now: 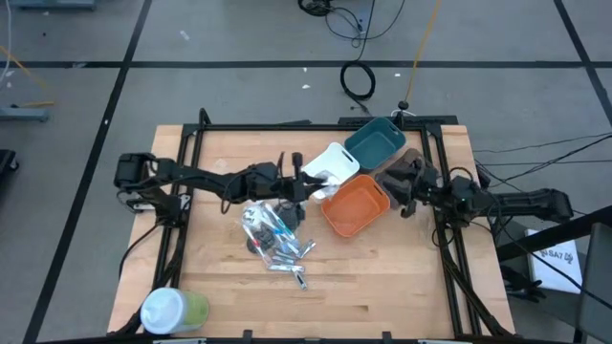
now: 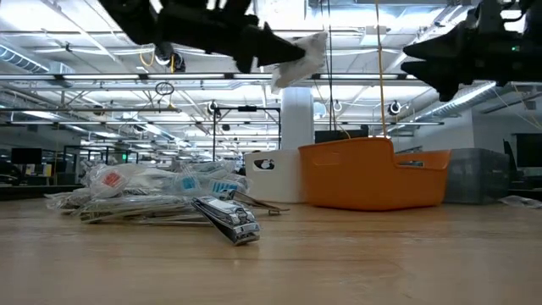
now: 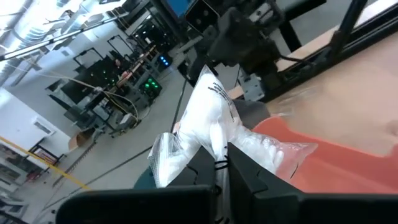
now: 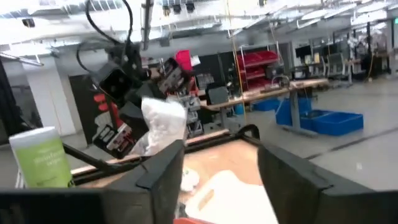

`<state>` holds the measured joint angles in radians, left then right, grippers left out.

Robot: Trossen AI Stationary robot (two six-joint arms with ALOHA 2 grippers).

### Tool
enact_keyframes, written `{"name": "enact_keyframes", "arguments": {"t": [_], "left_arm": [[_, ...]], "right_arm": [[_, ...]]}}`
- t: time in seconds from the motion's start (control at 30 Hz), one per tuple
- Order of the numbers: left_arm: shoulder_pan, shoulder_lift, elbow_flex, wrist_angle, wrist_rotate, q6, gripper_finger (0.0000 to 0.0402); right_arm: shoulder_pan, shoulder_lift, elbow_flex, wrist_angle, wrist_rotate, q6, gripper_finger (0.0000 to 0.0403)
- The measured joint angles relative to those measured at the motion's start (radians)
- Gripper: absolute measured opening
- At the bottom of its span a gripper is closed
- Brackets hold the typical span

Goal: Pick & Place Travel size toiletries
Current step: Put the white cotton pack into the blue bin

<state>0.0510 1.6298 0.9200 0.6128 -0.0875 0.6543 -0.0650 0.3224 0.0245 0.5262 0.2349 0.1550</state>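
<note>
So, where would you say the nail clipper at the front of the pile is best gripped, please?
Probably across its narrow silver body, coming straight down: the nail clipper lies flat on the table, jutting clear of the pile, so its long sides look free for the fingers.

We see bright, even ceiling light on the counter [image 1: 382, 287] with soft shadows, while both wrist views blur and the low view silhouettes the arms.
</note>
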Motion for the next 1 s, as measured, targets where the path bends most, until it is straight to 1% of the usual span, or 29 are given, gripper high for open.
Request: {"name": "enact_keyframes", "arguments": {"t": [0.17, 0.2, 0.3, 0.43, 0.5, 0.57, 0.7, 0.8, 0.9, 1.0], "left_arm": [[0.001, 0.083, 0.101, -0.020, -0.002, 0.059, 0.0005], [0.001, 0.096, 0.120, -0.020, -0.001, 0.065, 0.0004], [0.001, 0.126, 0.167, -0.039, 0.000, 0.068, 0.0010], [0.001, 0.136, 0.193, -0.080, -0.001, 0.069, 0.0016], [0.001, 0.134, 0.193, -0.088, -0.001, 0.066, 0.0012], [0.001, 0.134, 0.193, -0.092, 0.000, 0.054, 0.0005], [0.001, 0.131, 0.193, -0.109, 0.000, 0.050, 0.0012], [-0.001, 0.132, 0.193, -0.119, 0.000, 0.049, 0.0015], [-0.001, 0.131, 0.193, -0.115, 0.000, 0.047, 0.0006], [-0.001, 0.131, 0.193, -0.122, 0.000, 0.032, 0.0007]], "right_arm": [[0.000, 0.195, 0.064, 0.020, -0.001, 0.052, 0.0275], [0.000, 0.240, 0.083, 0.013, -0.001, 0.058, 0.0285], [0.000, 0.361, 0.141, 0.096, 0.000, 0.057, 0.0303], [0.000, 0.508, 0.182, 0.226, -0.003, 0.003, 0.0303], [-0.001, 0.563, 0.201, 0.295, -0.007, -0.015, 0.0299], [-0.001, 0.612, 0.222, 0.342, -0.035, -0.021, 0.0295], [-0.001, 0.698, 0.270, 0.380, -0.102, -0.026, 0.0294], [-0.001, 0.751, 0.311, 0.386, -0.109, -0.048, 0.0296], [-0.001, 0.800, 0.345, 0.379, -0.108, -0.064, 0.0296], [-0.001, 0.835, 0.370, 0.385, -0.108, -0.066, 0.0289]]}}
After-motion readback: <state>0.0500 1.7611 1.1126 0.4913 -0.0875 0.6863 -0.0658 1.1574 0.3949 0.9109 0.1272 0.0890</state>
